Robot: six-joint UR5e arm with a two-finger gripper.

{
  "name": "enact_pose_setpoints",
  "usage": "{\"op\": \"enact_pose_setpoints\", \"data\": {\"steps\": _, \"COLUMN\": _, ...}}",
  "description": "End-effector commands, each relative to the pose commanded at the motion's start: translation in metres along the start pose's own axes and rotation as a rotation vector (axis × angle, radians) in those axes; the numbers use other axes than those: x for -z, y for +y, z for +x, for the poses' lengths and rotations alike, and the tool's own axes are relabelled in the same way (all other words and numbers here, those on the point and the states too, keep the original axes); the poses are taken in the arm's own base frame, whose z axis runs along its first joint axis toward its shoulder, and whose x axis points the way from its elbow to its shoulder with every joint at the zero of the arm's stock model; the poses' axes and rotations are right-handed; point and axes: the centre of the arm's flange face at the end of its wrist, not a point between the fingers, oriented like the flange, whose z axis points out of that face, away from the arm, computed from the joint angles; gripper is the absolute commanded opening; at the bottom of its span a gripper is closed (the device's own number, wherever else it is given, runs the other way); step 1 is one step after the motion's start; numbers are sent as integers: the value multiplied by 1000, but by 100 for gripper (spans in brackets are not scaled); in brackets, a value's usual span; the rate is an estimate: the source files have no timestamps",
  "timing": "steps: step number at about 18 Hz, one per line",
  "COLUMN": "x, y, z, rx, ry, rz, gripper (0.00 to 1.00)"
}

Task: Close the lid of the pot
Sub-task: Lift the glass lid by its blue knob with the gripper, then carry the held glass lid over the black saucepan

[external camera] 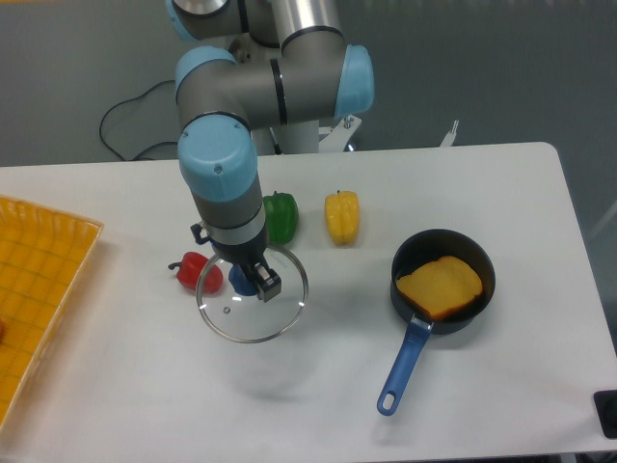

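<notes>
The lid (253, 307) is a clear glass disc with a silver rim and a blue knob, hanging level above the table left of centre. My gripper (250, 281) points straight down and is shut on the knob, which shows only partly between the fingers. A soft shadow lies on the table under the lid. The pot (461, 260) sits uncovered to the right with a yellow-orange slab inside it, its blue handle (405, 364) pointing toward the front edge. A gap of bare table separates lid and pot.
A red pepper (191, 271) lies just left of the lid. A green pepper (282, 216) and a yellow pepper (341, 216) stand behind it. An orange tray (39, 289) fills the left edge. A dark object (606, 413) sits at the front right corner.
</notes>
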Motion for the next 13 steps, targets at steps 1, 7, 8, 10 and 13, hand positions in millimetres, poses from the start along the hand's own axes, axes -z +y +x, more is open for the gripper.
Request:
{"op": "enact_pose_setpoints", "data": {"steps": 1, "x": 1, "y": 5, "z": -3, "rx": -7, "ry": -5, "rz": -5, "gripper": 63}}
{"op": "enact_pose_setpoints", "data": {"steps": 7, "x": -5, "y": 31, "z": -19, "rx": -53, "ry": -11, "rz": -56, "gripper": 63}}
{"op": "enact_pose_setpoints", "data": {"steps": 8, "x": -6, "y": 38, "z": -24, "rx": -56, "ry": -9, "rz": -59, "gripper": 63}}
{"op": "enact_pose_setpoints", "data": {"steps": 10, "x": -8, "y": 50, "z": -31, "rx": -67, "ry": -5, "rz": -62, "gripper": 63}}
{"op": "enact_pose_setpoints", "data": {"steps": 13, "x": -9, "y": 73, "z": -45, "rx": -71, "ry": -5, "rz": -64, "gripper": 63}}
